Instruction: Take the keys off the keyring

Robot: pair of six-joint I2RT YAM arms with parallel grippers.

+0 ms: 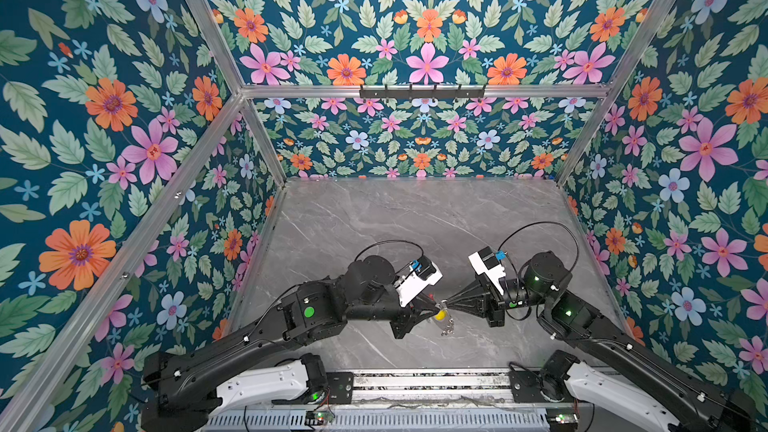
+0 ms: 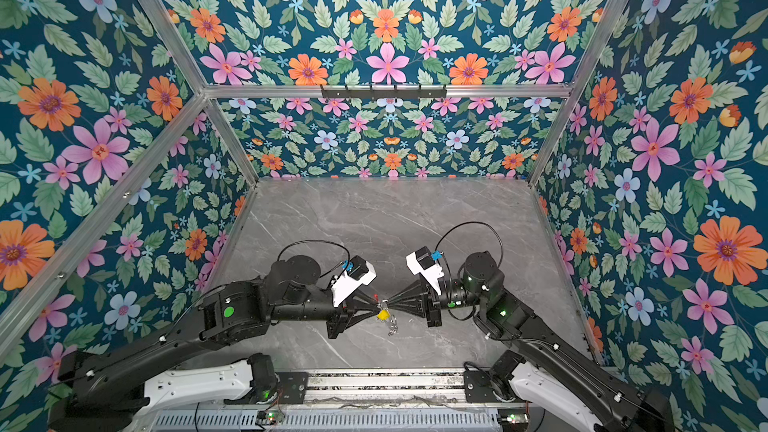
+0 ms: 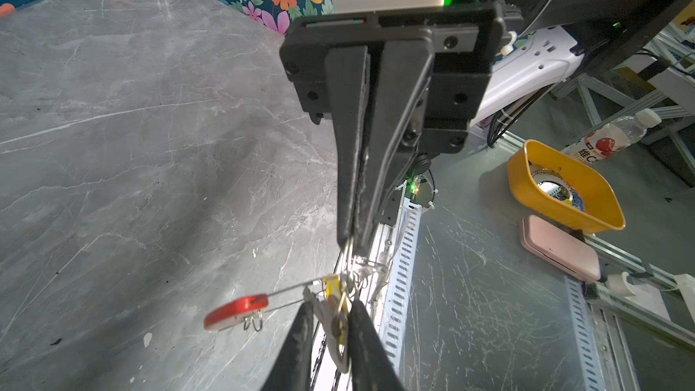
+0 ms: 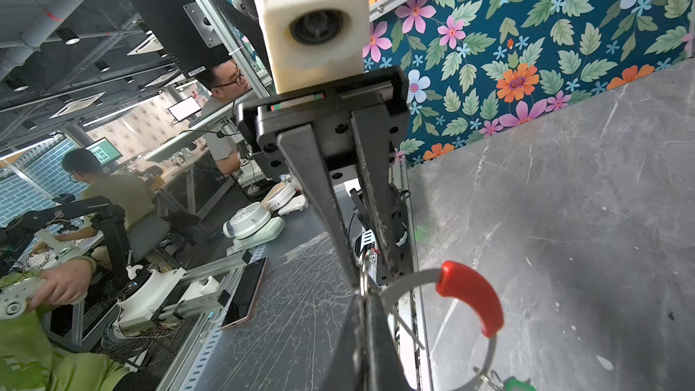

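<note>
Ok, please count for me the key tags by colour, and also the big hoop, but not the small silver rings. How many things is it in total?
yellow key tag: 1
green key tag: 1
large grey hoop with a red sleeve: 1
Total: 3

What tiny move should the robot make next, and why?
Probably the left gripper should ease the yellow key along the keyring: it is closing on that key, the right gripper clamps the keyring, and the key is not yet off.
</note>
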